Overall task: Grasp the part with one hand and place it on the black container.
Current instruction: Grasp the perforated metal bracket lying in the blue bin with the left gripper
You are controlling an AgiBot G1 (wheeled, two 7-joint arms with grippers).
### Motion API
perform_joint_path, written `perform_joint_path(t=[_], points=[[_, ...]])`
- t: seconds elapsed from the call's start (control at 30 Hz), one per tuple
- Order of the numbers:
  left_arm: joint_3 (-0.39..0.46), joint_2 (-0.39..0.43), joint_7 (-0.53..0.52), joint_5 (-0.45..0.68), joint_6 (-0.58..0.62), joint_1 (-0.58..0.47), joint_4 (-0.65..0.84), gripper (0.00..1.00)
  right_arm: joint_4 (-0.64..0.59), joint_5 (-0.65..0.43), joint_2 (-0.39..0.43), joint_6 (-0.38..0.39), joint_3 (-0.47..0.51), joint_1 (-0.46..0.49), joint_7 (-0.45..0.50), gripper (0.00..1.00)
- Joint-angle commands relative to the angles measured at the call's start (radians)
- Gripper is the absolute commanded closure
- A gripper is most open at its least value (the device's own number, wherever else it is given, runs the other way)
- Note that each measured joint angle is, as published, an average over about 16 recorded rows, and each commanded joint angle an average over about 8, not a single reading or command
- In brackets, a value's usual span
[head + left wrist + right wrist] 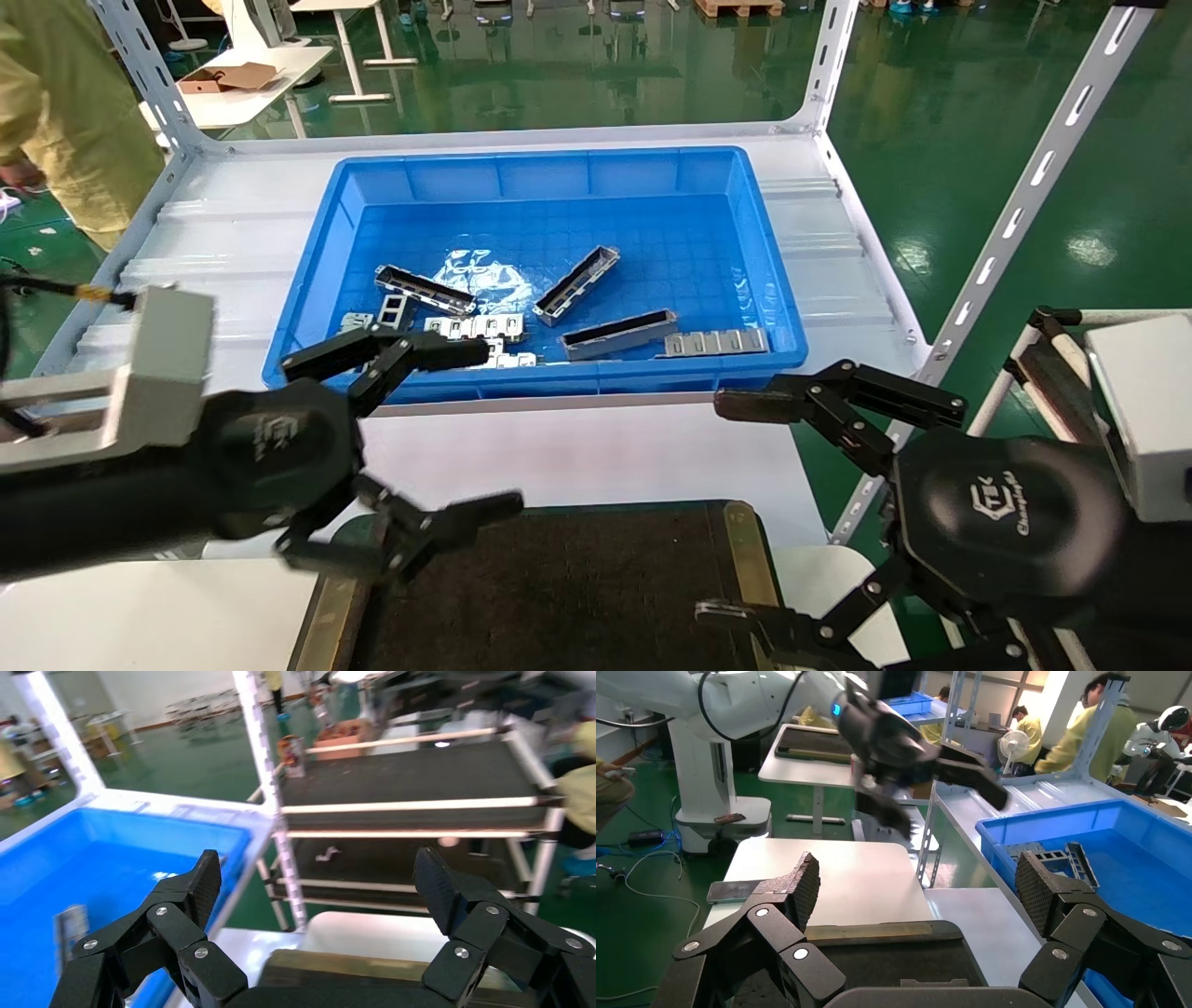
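While your left gripper (424, 438) hovers spread wide and empty over the blue bin's (317, 261) near edge, the part (617, 335) lies ungrasped inside, black container (559, 596) bare.

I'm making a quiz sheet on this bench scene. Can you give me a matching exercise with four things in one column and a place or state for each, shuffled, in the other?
Things:
1. Left gripper
2. Right gripper
3. Trough bars
4. Black tray

Places or states:
A. Lying inside the blue bin
B. Open and empty, over the tray's left edge, near the bin's front wall
C. Nearest the robot, nothing on it
D. Open and empty, by the tray's right edge, outside the bin

Pairs: 1-B, 2-D, 3-A, 4-C
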Motion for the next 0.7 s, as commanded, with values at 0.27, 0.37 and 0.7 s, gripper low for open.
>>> perform_joint_path(t=[0.27,0.37,0.7], points=[[0.057,0.107,0.003,0.143,-0.133,-0.069,0.056,0.0,0.0,0.0,0.0,0.0,-0.001,0.0,0.0,0.0],[0.08,0.151,0.004,0.199,-0.181,-0.099,0.094,0.0,0.0,0.001,0.0,0.0,-0.001,0.0,0.0,0.0],[0.153,0.322,0.02,0.368,-0.351,-0.209,0.286,0.0,0.0,0.001,0.001,0.001,-0.002,0.0,-0.001,0.0]])
